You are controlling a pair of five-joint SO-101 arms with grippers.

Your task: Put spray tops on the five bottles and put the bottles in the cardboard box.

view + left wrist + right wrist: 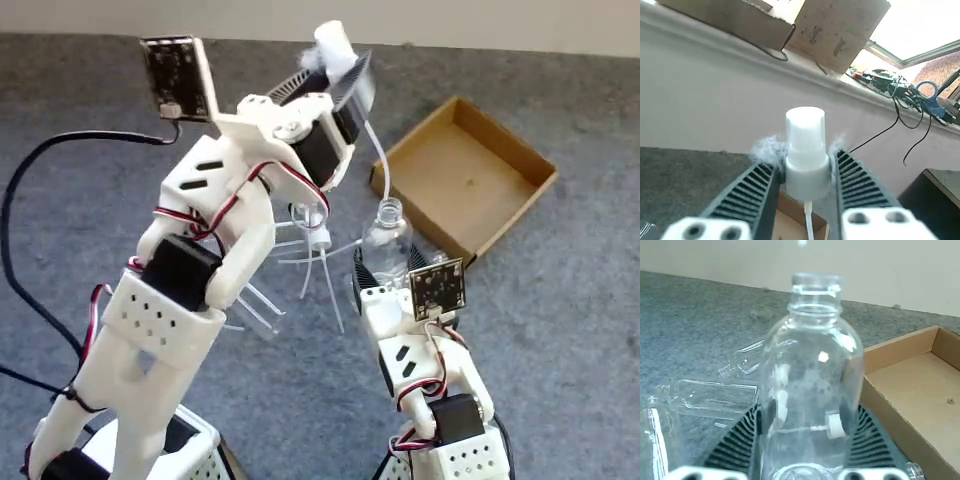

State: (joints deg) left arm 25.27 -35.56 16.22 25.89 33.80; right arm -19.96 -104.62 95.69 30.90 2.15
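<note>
Early stage. Left tool clamps a spray top, held high above the bottle. Right tool grips that bottle upright near the cardboard box, neck uncapped. No bottle boxed yet; spare bottles lie capless on the desk.

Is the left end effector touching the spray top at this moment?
Touching. The left wrist view shows the spray top squeezed between both ribbed fingers of the left end effector, no gap either side.
</note>
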